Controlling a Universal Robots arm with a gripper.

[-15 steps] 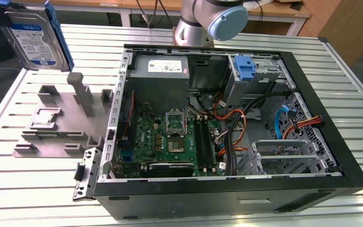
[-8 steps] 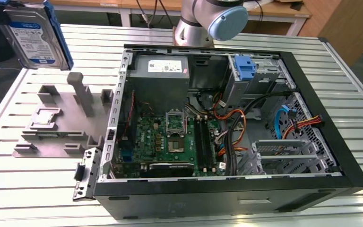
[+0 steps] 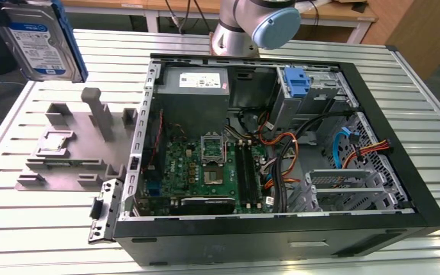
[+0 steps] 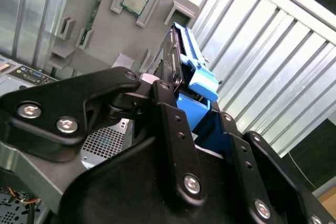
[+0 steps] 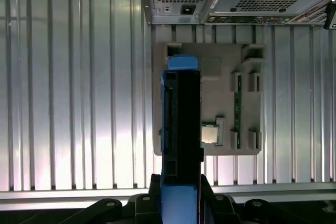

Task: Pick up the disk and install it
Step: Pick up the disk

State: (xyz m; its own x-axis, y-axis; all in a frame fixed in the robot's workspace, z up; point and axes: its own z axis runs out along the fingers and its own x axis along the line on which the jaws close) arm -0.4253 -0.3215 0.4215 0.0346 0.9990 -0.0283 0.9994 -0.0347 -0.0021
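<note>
Gripping the disk (image 5: 181, 129) firmly on edge, long axis straight out from the gripper (image 4: 194, 107) — held in air above the grey fixture (image 5: 220, 93) (open case (image 3: 281, 224) toward the exterior view's right).

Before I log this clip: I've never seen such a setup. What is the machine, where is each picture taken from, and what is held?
It is one robot arm with a pincer at its tip. The exterior view comes from a camera off the arm and shows a slatted metal table; on it lie an open computer case and, at the exterior view's left, a grey tray carrying a processor chip. Both wrist views come from cameras riding on the arm. The pincer is shut on the disk, a hard drive in a blue bracket, held in the air near the tray.
</note>
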